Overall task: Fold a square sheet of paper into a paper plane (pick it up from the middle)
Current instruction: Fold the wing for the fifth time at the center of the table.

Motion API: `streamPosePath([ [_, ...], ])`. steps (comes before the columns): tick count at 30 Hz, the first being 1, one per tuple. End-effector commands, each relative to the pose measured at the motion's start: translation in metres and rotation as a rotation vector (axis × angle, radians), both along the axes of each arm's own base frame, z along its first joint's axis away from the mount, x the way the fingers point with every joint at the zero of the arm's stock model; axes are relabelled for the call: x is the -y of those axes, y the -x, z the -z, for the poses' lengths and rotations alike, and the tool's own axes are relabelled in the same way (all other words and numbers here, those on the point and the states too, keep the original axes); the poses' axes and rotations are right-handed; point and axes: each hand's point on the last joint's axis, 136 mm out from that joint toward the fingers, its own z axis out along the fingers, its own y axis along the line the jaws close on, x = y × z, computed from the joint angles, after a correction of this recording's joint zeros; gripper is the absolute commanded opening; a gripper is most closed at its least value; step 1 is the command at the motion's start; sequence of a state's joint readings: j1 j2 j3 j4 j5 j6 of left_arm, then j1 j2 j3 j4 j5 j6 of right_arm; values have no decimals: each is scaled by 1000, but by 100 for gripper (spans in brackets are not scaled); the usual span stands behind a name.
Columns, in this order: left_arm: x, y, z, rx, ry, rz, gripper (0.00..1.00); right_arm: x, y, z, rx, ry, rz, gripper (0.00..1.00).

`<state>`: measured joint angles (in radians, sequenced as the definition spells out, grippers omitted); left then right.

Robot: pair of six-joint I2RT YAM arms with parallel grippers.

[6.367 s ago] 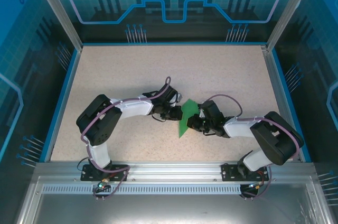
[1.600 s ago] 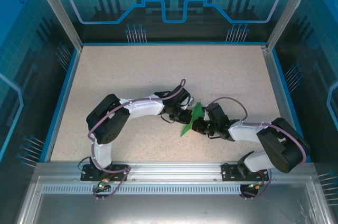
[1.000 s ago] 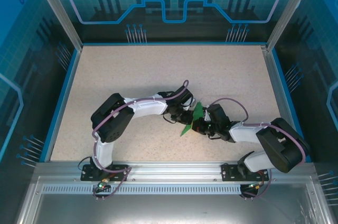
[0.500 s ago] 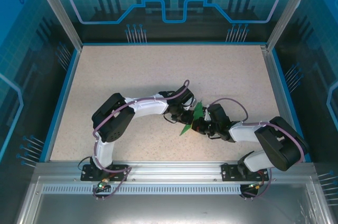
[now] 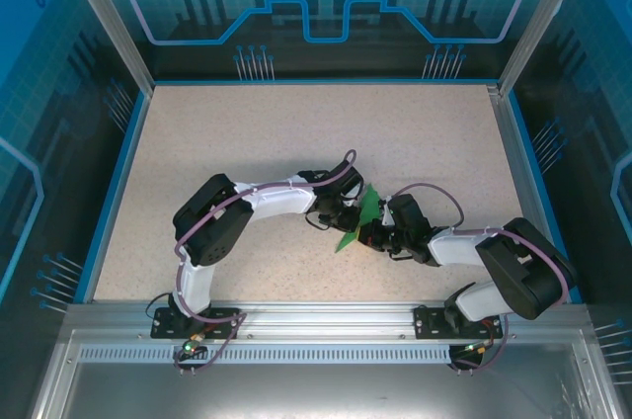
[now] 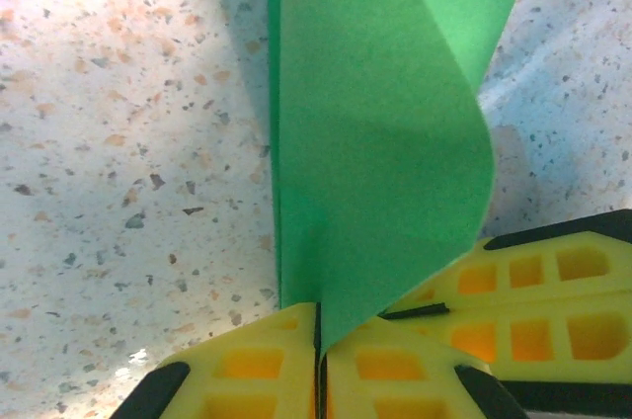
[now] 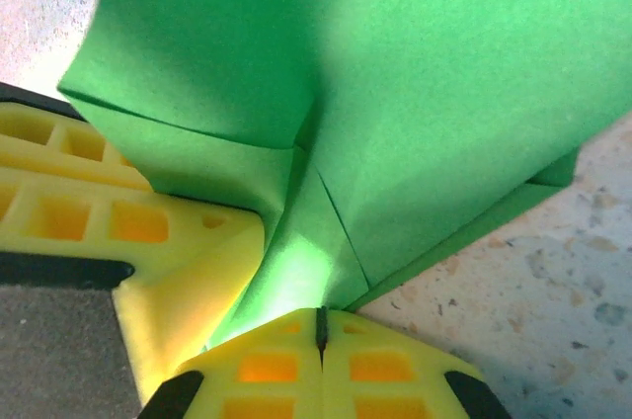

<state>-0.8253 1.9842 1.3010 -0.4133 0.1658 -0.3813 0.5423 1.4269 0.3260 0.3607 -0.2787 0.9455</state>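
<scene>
The square sheet of paper [image 5: 359, 222] is bright green and folded into a narrow pointed wedge, held just above the table's middle between both grippers. My left gripper [image 5: 349, 213] is shut on its left side. In the left wrist view the paper [image 6: 375, 123] rises from between my left gripper's [image 6: 321, 340] closed yellow fingers, one layer curling right. My right gripper [image 5: 374, 234] is shut on the right side. In the right wrist view several folded layers of the paper [image 7: 415, 83] spread out from my right gripper [image 7: 319, 325]. The left gripper's yellow fingers [image 7: 89, 192] press close beside it.
The speckled beige table [image 5: 296, 132] has a raised blue rim [image 5: 117, 192] on three sides. A metal rail [image 5: 316, 325] with the arm bases runs along the near edge. The two grippers nearly touch at the paper.
Since the earliest frame both grippers have shifted a little right and drawn closer, and the paper has become narrower. Over the last second almost nothing has moved.
</scene>
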Motion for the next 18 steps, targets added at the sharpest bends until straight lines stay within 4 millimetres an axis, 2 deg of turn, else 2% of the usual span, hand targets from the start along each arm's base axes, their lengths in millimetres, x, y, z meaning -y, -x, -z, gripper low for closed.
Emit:
streamPosePath([
  [1,-4,-2,4,33,-59,22,10,2,-8,4,34,18,19,0],
  [11,-3,1,4,90,-140,59,10,3,-6,5,33,18,18,0],
  [18,-2,7,12,115,-205,97,10,3,-6,3,36,14,17,0],
])
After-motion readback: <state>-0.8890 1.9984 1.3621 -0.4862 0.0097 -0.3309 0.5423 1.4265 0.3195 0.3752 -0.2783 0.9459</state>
